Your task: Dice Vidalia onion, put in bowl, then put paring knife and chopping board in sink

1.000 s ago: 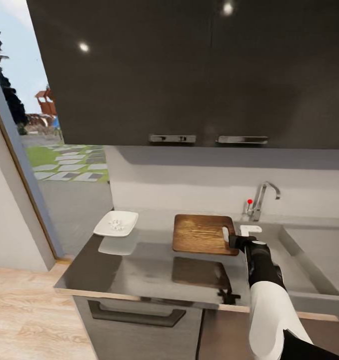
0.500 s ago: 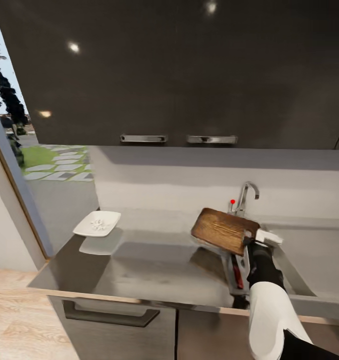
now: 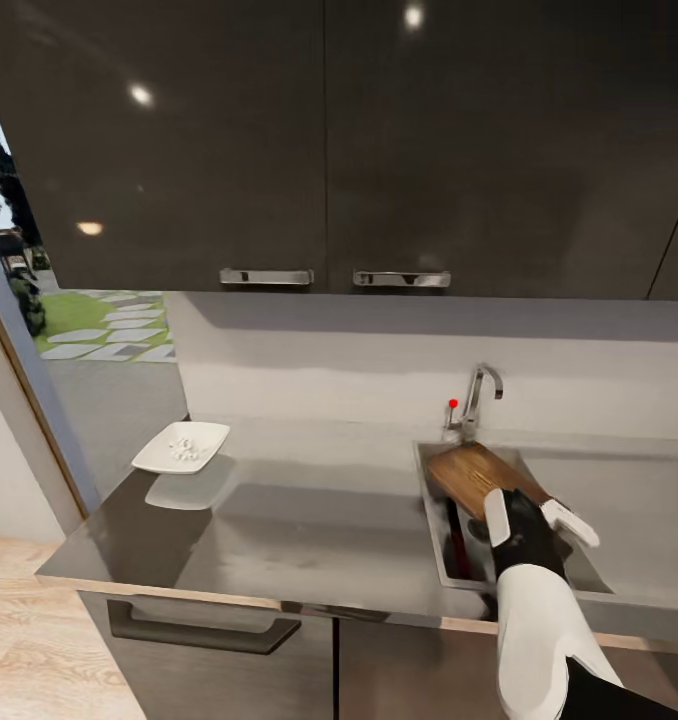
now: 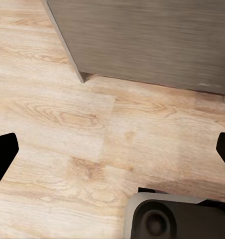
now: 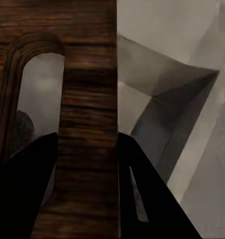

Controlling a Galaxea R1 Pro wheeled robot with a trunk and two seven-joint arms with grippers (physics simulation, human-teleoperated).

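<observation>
Chopping board (image 3: 476,470) had come off the desk (image 3: 309,520) since a second ago and now was held tilted over the sink (image 3: 619,480), near the tap (image 3: 476,392). Right tool (image 3: 539,515) stayed clamped on the board's slot-handle end (image 5: 87,124), one finger through the slot. Paring knife (image 3: 454,525) lay in the basin. Bowl (image 3: 182,446) with diced onion (image 3: 185,447) stayed on the desk. Left tool (image 4: 112,154) spread apart, over wood floor (image 4: 67,124). Judged: only lowering and release remained.

Brown chopping board (image 3: 476,471) held tilted over grey sink (image 3: 434,520), white bowl (image 3: 181,447) holding diced onion (image 3: 185,447)
</observation>
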